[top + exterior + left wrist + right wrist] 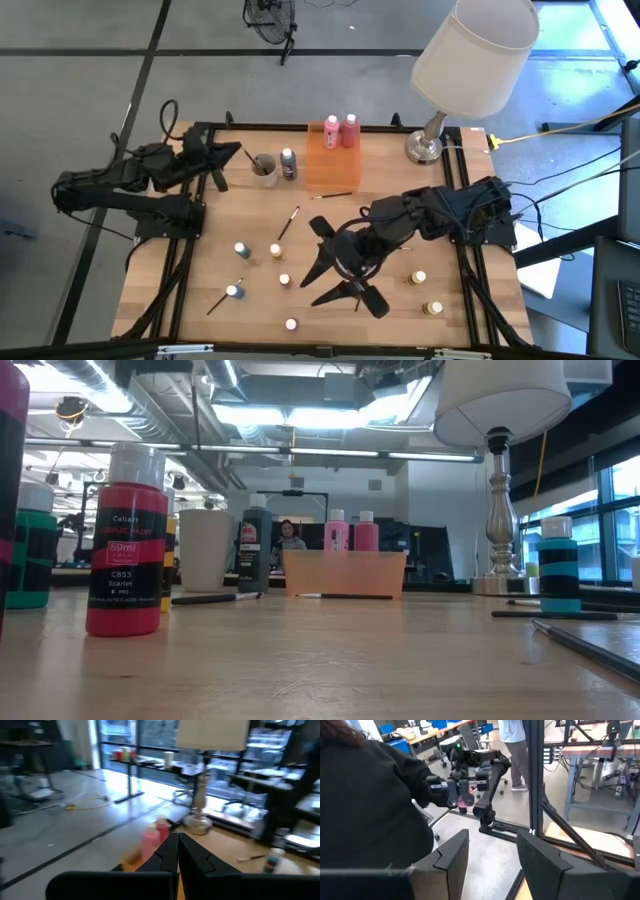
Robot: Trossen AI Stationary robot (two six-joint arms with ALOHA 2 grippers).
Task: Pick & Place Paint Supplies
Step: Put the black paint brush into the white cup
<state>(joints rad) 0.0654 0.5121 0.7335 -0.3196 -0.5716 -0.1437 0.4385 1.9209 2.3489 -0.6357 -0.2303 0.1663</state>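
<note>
Two pink squeeze bottles stand in the translucent orange tray at the table's far edge. A dark bottle stands just left of it, beside the grey cup. Several small white-capped paint pots stand on the wood, and thin brushes lie flat among them. My left gripper is shut and holds nothing. It hovers at the far left, pointing at the cup. My right gripper hangs open and high over the table's middle, nothing between its fingers.
A lamp stands on its metal base at the far right corner. More pots stand near the right edge. In the low view a red pot stands close at the left. A person in dark clothes is beyond the table.
</note>
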